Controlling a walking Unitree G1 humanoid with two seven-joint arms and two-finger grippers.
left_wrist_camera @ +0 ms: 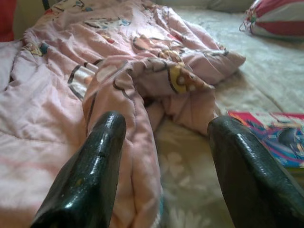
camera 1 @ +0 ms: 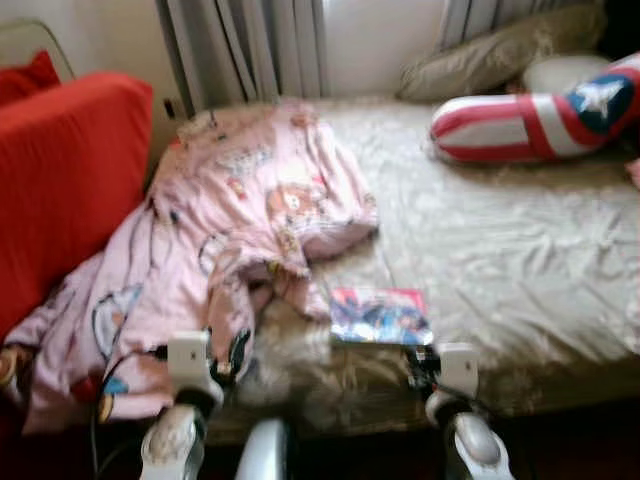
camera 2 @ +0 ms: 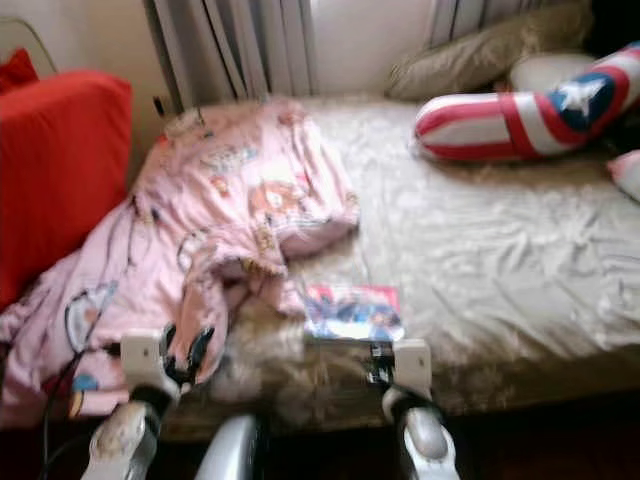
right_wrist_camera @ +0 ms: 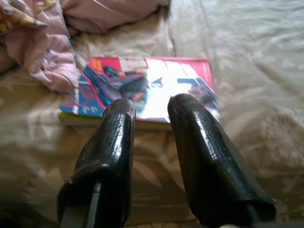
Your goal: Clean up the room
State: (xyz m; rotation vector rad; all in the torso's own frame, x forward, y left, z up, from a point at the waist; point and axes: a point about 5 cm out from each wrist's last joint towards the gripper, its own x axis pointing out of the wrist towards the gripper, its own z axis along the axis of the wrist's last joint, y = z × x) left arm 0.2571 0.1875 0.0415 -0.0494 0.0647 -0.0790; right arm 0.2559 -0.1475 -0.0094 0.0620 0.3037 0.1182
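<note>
- A bed with a pale, patterned cover stretched across the scene, and the robot stood at its near edge.
- A pink blanket printed with cartoon figures lay crumpled over the left part of the bed, from the far edge down to the near left corner, where it spilled over the side.
- A book with a bright pink and blue cover lay flat close to the near edge of the bed, just beside the blanket's lower fold.
- The left hand hovered low over the near edge of the bed, its two black fingers spread wide apart and holding nothing; one finger stood over a fold of the blanket, the other over the bare cover near the book.
- The right hand sat at the near edge of the bed, pointed at the book, its fingers drawn close together with a narrow gap between them and nothing pinched; the fingertips reached the book's near edge.
- A red, white and blue pillow with a white star lay near the far right corner of the bed.
- A beige pillow rested at the far edge behind it.
- A red cushion stood to the left of the bed, against the blanket.
- Pale curtains hung behind the bed's far edge.
</note>
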